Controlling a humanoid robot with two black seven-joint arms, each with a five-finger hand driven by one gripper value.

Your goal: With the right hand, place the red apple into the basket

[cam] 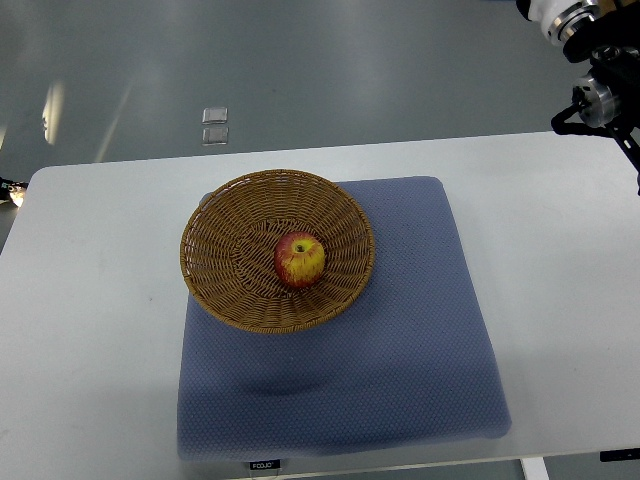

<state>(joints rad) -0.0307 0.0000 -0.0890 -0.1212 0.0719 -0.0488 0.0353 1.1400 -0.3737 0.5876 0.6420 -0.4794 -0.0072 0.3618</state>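
The right arm shows only in the top right corner of the top view. There I see a white and silver joint and some black parts below it, which hang over the far right corner of the table. The fingers of the right hand are not visible clearly, so I cannot tell if the hand is open or closed. It holds nothing that I can see, and it is well apart from the basket.

The red apple is already inside the wicker basket. It sits upright near the middle of the basket floor, a little to the right of the centre, with the stem hollow facing up. Its skin is red with yellow patches.

The basket is round and brown. It stands on the far left part of a blue-grey mat, and its left rim reaches a little over the mat edge.

The mat lies on a white table. Behind the table, on the grey floor, there are two small pale squares, one just behind the other
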